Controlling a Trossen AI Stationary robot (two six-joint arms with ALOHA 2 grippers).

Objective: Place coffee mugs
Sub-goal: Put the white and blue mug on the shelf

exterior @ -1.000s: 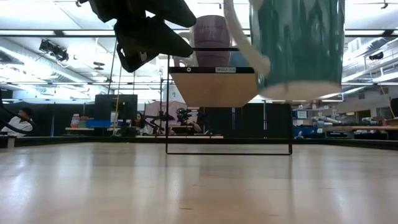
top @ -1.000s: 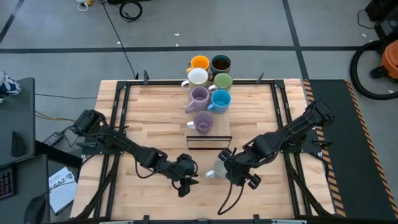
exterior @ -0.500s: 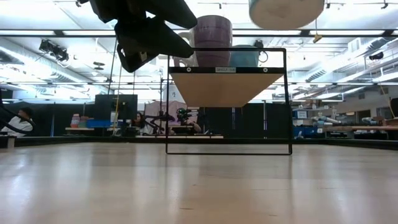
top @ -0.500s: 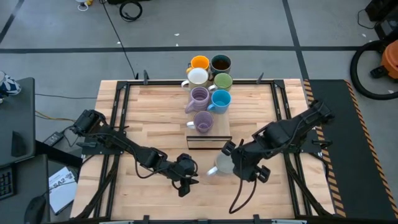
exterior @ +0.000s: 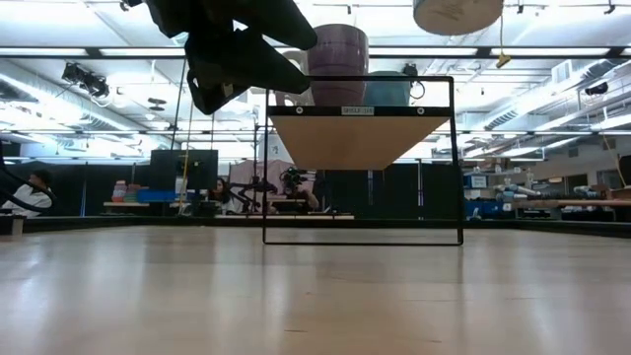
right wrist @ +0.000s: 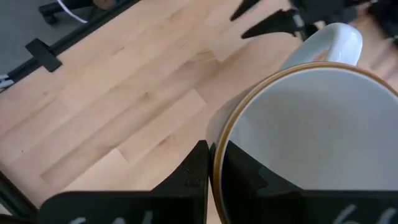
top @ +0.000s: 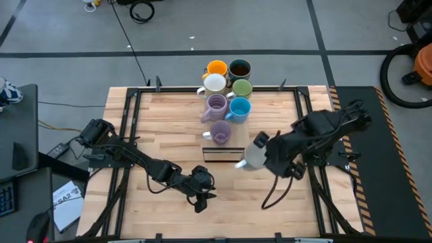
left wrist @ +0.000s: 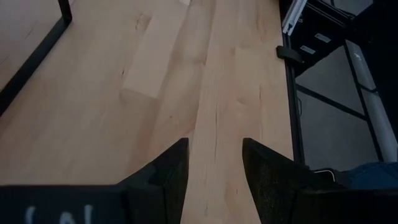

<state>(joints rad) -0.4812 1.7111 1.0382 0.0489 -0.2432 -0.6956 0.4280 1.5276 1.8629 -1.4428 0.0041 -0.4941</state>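
Observation:
My right gripper [top: 262, 156] is shut on a large mug [top: 251, 157], white inside, held in the air beside the right end of a small black-framed shelf [top: 227, 150]. In the low view only the mug's pale base [exterior: 457, 14] shows, at the top. A lilac mug [top: 221, 131] stands on the shelf. Behind it stand lilac [top: 216, 104], blue [top: 239, 108], white [top: 214, 83], green [top: 241, 88], orange [top: 217, 68] and dark [top: 239, 68] mugs. My left gripper [top: 204, 197] hovers open over bare wood near the front edge, holding nothing. My right gripper has the mug by its rim [right wrist: 219, 140], on the side away from the handle [right wrist: 336, 40]. One finger [right wrist: 241, 177] is inside the mug and the other [right wrist: 194, 171] outside, coming slanting down from above. The mug hangs mouth up, lifted clear of the table.
The wooden table [top: 155, 128] has bare room on its left half and along the front. Black frame rails [top: 128, 121] run along its edges. In the low view the shelf board [exterior: 340, 133] stands raised on its thin frame, with people and desks in the room beyond.
My right gripper has risen with the mug and carried it toward the table's far edge and a little to the right, up beside the shelf's right end. In the low view the mug has climbed almost out of the picture's top.

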